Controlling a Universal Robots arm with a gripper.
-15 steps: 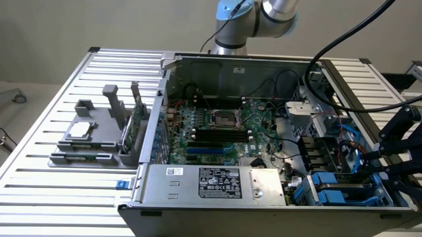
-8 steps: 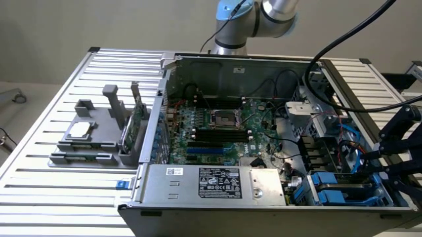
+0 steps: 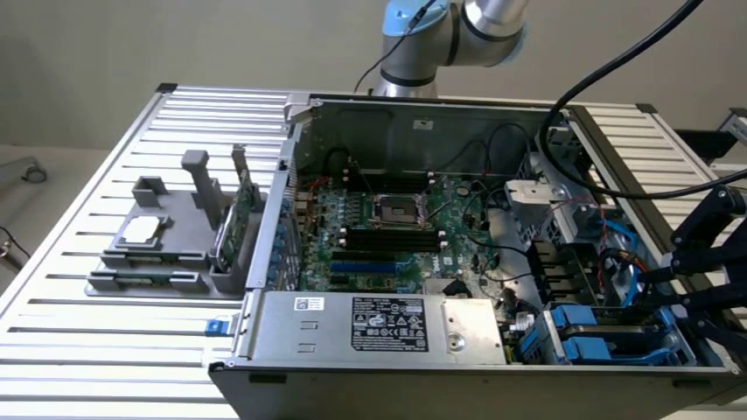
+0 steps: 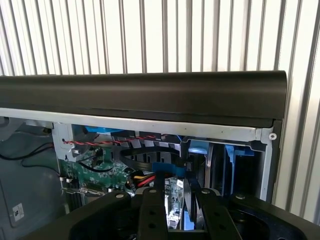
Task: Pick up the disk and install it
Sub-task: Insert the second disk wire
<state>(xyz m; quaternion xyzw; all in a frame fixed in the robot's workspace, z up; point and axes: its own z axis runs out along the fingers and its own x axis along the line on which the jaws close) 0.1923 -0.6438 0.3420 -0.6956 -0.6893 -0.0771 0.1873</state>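
Note:
My gripper point(image 3: 671, 267) hangs over the drive bay at the exterior view's right end of the open computer case point(image 3: 289, 188). Its black fingers point(image 4: 152, 212) stand close together around a thin dark slab seen edge-on, which looks like the disk point(image 4: 192, 196). A blue strip of carrier plastic shows at its far end. In the exterior view a curved blue cable runs just inside the case wall, beside black and red cables. Below it sit blue drive carriers point(image 3: 589, 337) in the bay.
A grey fixture point(image 3: 152, 258) on the slatted table holds a small silver chip point(image 3: 140, 229) and an upright green card point(image 3: 245, 214). The motherboard point(image 3: 397, 227), the power supply point(image 3: 386, 324) and loose cables point(image 3: 583, 175) crowd the case. The case's black top edge point(image 4: 145, 97) lies close ahead.

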